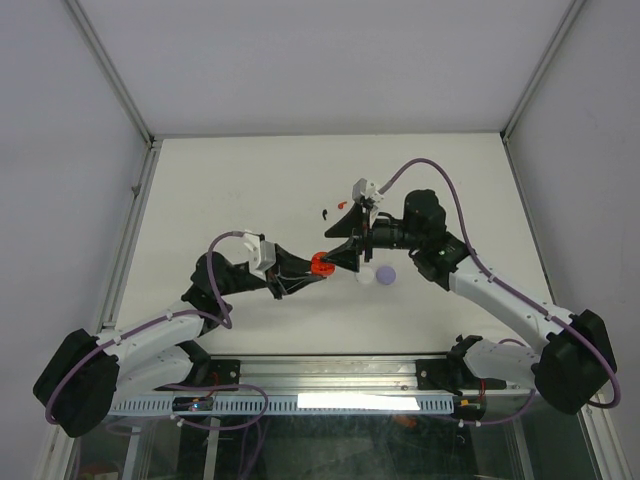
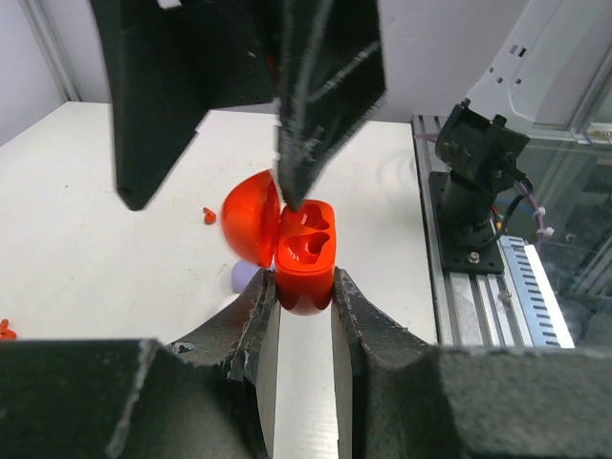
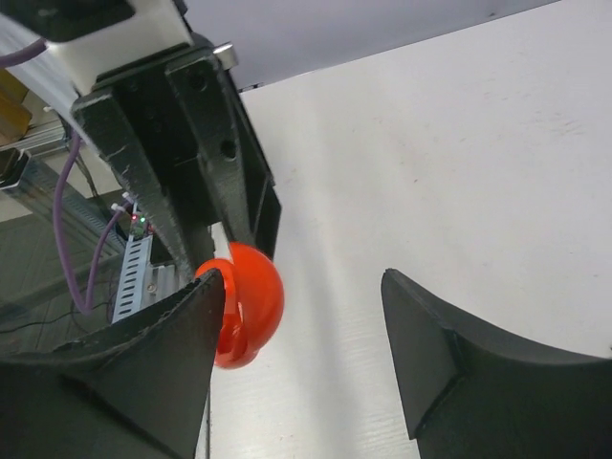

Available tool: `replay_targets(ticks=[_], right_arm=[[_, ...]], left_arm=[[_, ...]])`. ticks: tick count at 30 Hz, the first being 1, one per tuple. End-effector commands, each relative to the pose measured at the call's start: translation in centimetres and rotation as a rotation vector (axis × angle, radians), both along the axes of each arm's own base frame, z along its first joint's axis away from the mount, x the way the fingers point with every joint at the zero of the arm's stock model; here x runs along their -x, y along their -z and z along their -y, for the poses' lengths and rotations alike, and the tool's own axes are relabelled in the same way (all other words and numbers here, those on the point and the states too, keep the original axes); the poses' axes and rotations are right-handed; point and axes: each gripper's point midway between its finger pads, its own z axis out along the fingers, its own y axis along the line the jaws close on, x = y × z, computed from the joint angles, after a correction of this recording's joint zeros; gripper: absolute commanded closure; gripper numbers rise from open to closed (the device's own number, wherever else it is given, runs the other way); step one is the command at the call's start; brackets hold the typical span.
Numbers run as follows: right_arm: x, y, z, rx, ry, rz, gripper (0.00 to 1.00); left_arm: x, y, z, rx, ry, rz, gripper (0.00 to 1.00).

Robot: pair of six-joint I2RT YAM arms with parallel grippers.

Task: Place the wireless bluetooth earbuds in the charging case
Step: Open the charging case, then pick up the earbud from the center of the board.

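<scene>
Closest to us, in the left wrist view, the left gripper [image 2: 303, 284] is clamped on the lower body of the red case [image 2: 306, 253], one finger on each side, holding it above the table [image 2: 96, 277]. Its lid [image 2: 251, 218] stands open to the left, and we see two moulded hollows inside; whether a bud sits in them we cannot tell. Above it, the right gripper [image 3: 301, 277] hangs with its fingers spread and nothing between them, one fingertip [image 2: 296, 186] right at the case's open top. One red earbud [image 2: 208, 215] lies loose on the table behind the case, and a second red bud [image 2: 5, 330] lies at the far left edge of that view. A lilac case [image 1: 386, 274] rests on the table just beside the grippers.
</scene>
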Motion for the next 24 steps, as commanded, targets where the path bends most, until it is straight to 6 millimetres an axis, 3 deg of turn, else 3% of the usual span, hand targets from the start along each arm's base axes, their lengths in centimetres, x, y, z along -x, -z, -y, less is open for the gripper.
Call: replay_targets(ticks=[1,8,14,19,24], right_arm=[[-1.4,-3.2,0.2,-0.033,0.053,0.085,0.31],[-1.5,-2.6,0.2,-0.012,0.047,0.063,0.31],[-2.2,-2.7,0.6,0.01,0.096,0.049,0.3],[-5.9,-1.0,2.2,0.118,0.284,0.013,0.29],[-10.9,3.0,5.0,0.283,0.508,-0.053,0.29]], left_arm=[[1.5,0.0,0.2,-0.016,0.065,0.137,1.0],[1.1,0.6,0.0,-0.025,0.029,0.154,1.0],[-2.1,1.7,-1.0,-0.03,-0.172,0.027,1.0],[-3.2,4.2,-1.6,-0.05,-0.253,-0.082,1.0],[-3.6,5.9,-1.2,-0.088,-0.247,-0.144,1.0]])
